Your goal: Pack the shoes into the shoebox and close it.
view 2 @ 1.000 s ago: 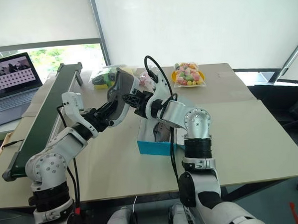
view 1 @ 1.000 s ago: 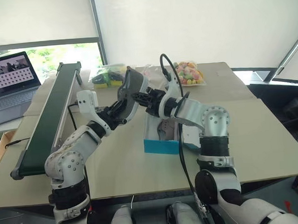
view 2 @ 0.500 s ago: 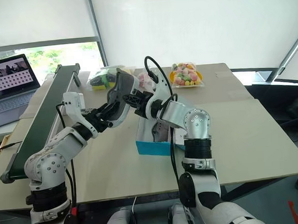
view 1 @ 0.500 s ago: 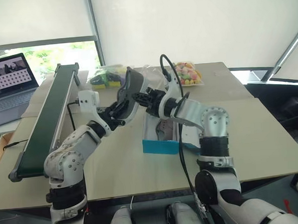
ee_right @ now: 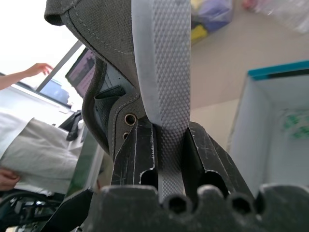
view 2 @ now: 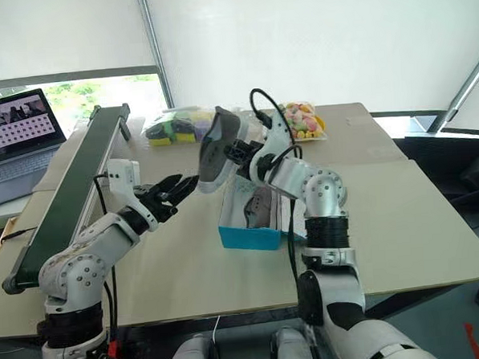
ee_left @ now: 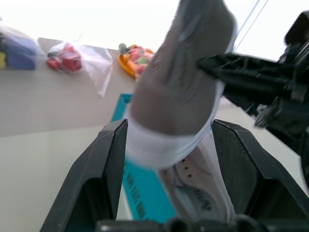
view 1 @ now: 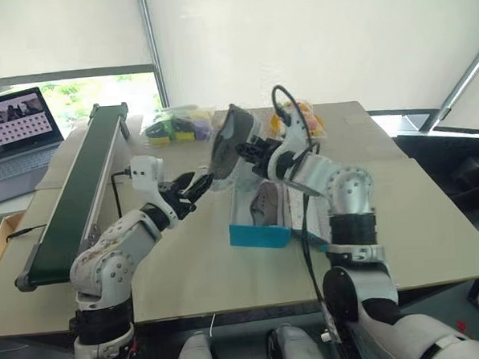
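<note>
The wide beige worktop [view 1: 434,217] carries everything, and near its middle, a little towards the near edge, stands the rectangular turquoise-blue cardboard shoebox [view 1: 258,233] with its white inside open to the ceiling. Its lid is not folded over; from these views I cannot make out just how the lid lies. One grey low-cut shoe with a white sole [view 1: 265,204] already lies inside the box, toe towards the near end, so half of the packing looks done.

The second grey shoe [view 1: 225,140] is in the air above the far left corner of the box, standing nearly on end with its ribbed sole turned outward. The right gripper [view 1: 248,148] has it: in the right wrist view the two black fingers [ee_right: 140,154] are pinched tight on the edge of the sole and upper. The left gripper [view 1: 193,186] sits just beside and below that shoe with its fingers spread well apart; in the left wrist view the toe hangs between the two black fingers [ee_left: 108,159] without either clearly pressing on it, so it holds nothing.

By my reckoning, what is left is to lay this second shoe down beside the first, then swing the lid shut.
</note>
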